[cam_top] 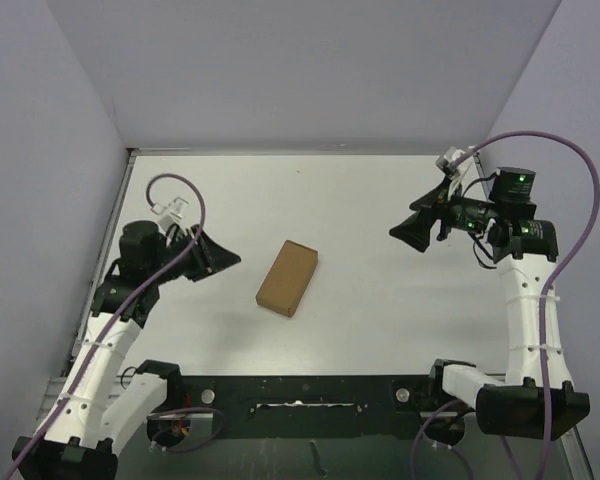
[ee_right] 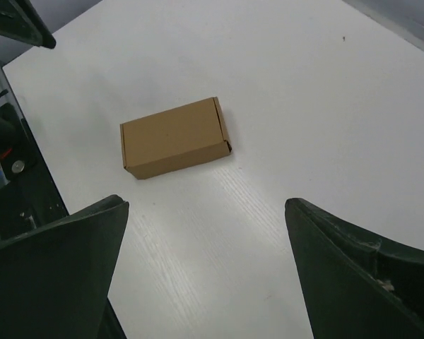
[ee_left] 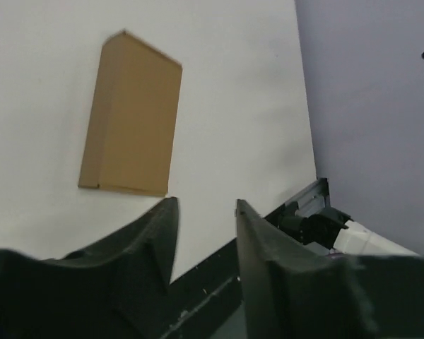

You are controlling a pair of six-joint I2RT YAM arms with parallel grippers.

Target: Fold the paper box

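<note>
The paper box [cam_top: 287,278] is a closed, flat brown cardboard block lying on the white table, midway between the two arms. It also shows in the left wrist view as the box [ee_left: 131,116] and in the right wrist view as the box [ee_right: 175,138]. My left gripper [cam_top: 230,262] hovers left of it, apart from it. Its jaws stand a narrow gap apart with nothing between them [ee_left: 206,203]. My right gripper [cam_top: 400,232] hangs well to the right of the box, wide open and holding nothing [ee_right: 205,203].
The white table [cam_top: 380,320] is bounded by grey-violet walls at the back and both sides. A black base rail [cam_top: 300,395] runs along the near edge between the arm bases. Purple cables loop over both arms.
</note>
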